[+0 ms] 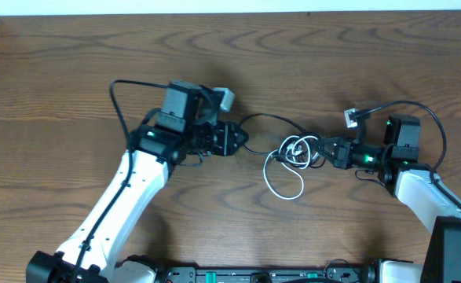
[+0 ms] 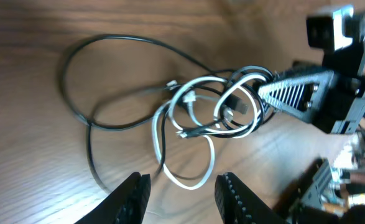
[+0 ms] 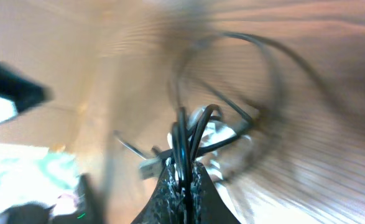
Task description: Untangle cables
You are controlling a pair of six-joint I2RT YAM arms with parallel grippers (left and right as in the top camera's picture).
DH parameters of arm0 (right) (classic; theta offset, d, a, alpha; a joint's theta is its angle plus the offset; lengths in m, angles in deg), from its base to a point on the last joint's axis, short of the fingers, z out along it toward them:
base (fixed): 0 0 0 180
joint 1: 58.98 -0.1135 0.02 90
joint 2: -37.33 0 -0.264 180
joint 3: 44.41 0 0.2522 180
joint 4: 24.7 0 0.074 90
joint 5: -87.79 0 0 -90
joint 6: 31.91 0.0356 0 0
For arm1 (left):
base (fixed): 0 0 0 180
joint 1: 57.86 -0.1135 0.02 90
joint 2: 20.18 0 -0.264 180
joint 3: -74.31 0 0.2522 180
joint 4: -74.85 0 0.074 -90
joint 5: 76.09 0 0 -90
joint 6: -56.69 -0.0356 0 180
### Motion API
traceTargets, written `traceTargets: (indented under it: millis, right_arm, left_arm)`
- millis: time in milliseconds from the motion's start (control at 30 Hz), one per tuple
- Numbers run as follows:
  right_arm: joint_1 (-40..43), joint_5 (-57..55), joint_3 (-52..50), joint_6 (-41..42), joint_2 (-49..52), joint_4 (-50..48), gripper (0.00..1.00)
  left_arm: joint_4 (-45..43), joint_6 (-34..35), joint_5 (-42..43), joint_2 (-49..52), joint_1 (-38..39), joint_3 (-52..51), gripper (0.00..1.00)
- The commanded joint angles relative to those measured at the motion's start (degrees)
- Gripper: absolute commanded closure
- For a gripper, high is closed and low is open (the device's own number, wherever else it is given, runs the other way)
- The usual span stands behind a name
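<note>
A tangle of thin cables [image 1: 295,151] is held up above mid table: a white cable [image 1: 281,187] loops toward the front and a black cable [image 1: 265,119] arcs to the left. My right gripper [image 1: 330,152] is shut on the tangle's right side; in the right wrist view black strands [image 3: 185,146] run between its fingers [image 3: 182,180]. My left gripper [image 1: 242,139] is open and empty, just left of the tangle. In the left wrist view its fingers [image 2: 181,193] frame the white loop [image 2: 188,180] and the knot [image 2: 222,106] lies beyond.
The wooden table [image 1: 57,94] stretches on all sides. The arms' own thicker black cables arc over the left arm [image 1: 120,102] and the right arm [image 1: 426,114]. The table's back edge [image 1: 230,14] meets a white wall.
</note>
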Motion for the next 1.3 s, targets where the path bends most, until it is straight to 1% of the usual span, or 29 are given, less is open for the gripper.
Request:
traceTargets:
  millis: [0,233,400,567,700,767,800,833,867,900,933,967,1000,1033,1067,1100,1133,1200,1233,1267]
  right_arm:
    - [-0.15,12.37,0.02,-1.07,0.26,-0.81,0.99]
    - [-0.96,13.94,0.02,-1.07,0.26,-1.53,0.99]
    - [-1.75,13.92,0.02,-1.07,0.24,-1.88,0.99]
    - [-1.92,15.43,0.02,-1.05,0.26,-2.10,0.99]
    - [-1.92,17.64,0.02,-1.05,0.26,-2.49,0.99]
    - [-1.92,18.64,0.02,-1.07,0.26,-2.54,0.99]
    - [-1.92,18.97,0.02,-1.07,0.26,-2.54,0.99]
    - [-1.92,19.80,0.02,-1.07,0.26,-2.56,0.99]
    - [-1.92,19.93,0.02,-1.07,0.26,-2.58,0.99]
    - [-1.92,19.78,0.02,-1.07,0.26,-2.58,0.99]
    - [-1.92,19.32,0.02,-1.07,0.26,-2.54,0.99]
    - [-1.92,18.01,0.02,-1.05,0.26,-2.43,0.98]
    - [-1.92,15.58,0.02,-1.01,0.26,-2.01,0.89]
    - [-1.90,10.23,0.02,-0.63,0.26,-0.33,0.76]
    - [-1.90,3.17,0.02,0.90,0.26,1.95,0.71]
    - [-1.90,-0.96,0.02,1.90,0.26,3.30,0.70]
    - [-1.90,-13.22,0.02,5.53,0.26,7.30,0.65]
    - [-1.90,-25.83,0.02,8.96,0.26,11.19,0.59]
    - [-1.90,-28.22,0.02,9.03,0.26,11.78,0.59]
    - [-1.90,-28.15,0.02,9.03,0.26,11.58,0.59]
  left_arm:
    - [-0.76,0.50,0.74,0.00,2.99,0.22,0.60]
    - [-5.25,0.57,1.20,5.90,8.11,0.22,0.53]
    - [-10.67,0.55,1.20,11.28,12.52,0.22,0.47]
    - [-15.26,0.55,0.83,14.49,15.08,0.22,0.46]
    - [-17.86,0.55,-2.14,16.22,15.61,0.22,0.47]
    - [-18.67,0.55,-2.10,16.98,15.58,0.22,0.47]
    - [-18.82,0.55,-2.10,17.16,15.58,0.22,0.48]
    - [-19.21,0.55,-2.10,17.40,15.58,0.22,0.56]
    - [-19.56,0.55,-2.10,17.51,15.58,0.22,0.66]
    - [-20.83,0.55,-2.08,17.51,15.58,0.22,0.85]
    - [-21.66,0.57,-2.08,17.46,15.54,0.24,0.92]
    - [-22.82,0.94,-2.05,17.18,15.37,0.24,0.93]
    - [-24.33,2.21,-2.03,16.70,14.99,0.24,0.93]
    - [-25.86,4.26,-2.01,15.63,14.27,0.24,0.93]
    - [-26.27,5.51,-2.01,14.53,13.55,0.24,0.93]
    - [-26.23,6.16,-1.99,13.57,12.96,0.24,0.93]
    - [-25.73,6.56,-1.57,12.24,12.11,0.24,0.92]
    - [-24.17,6.99,2.47,9.14,10.40,0.24,0.93]
    - [-23.06,6.99,4.61,7.82,9.86,0.24,0.93]
    - [-22.34,6.97,5.33,7.23,9.70,0.24,0.93]
